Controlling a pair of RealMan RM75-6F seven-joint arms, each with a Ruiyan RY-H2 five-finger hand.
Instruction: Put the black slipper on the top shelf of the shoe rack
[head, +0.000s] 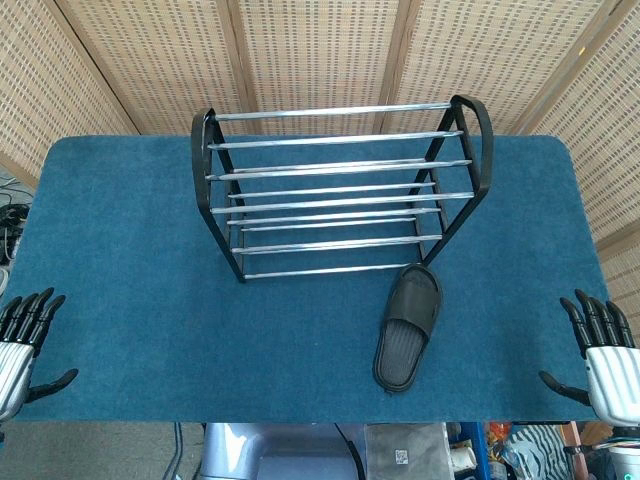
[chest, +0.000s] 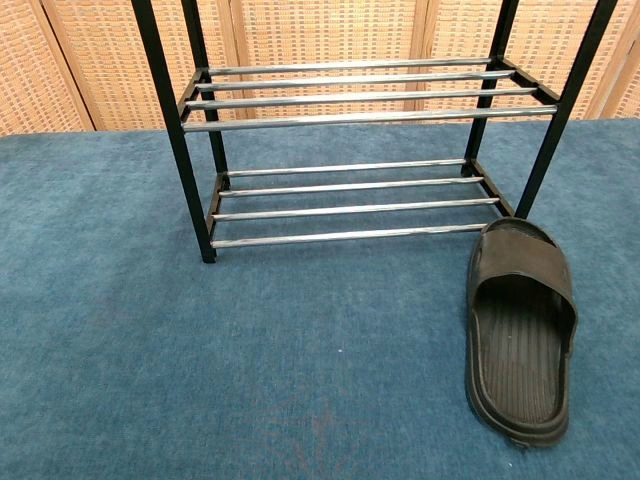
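Observation:
The black slipper (head: 408, 327) (chest: 520, 325) lies flat on the blue table cover, toe toward the rack, just off the rack's front right foot. The shoe rack (head: 340, 190) (chest: 350, 120) stands at the table's middle back, black end frames with chrome rails in three tiers, all bare. My left hand (head: 22, 340) hovers at the near left table edge, fingers spread, holding nothing. Far off at the near right edge, my right hand (head: 598, 350) is likewise spread and holds nothing. Neither hand shows in the chest view.
The blue felt table cover (head: 130, 250) (chest: 150, 360) spreads around the rack. Woven wicker screens (head: 320, 50) stand behind the table. Cables and clutter lie beyond the table's left and front edges.

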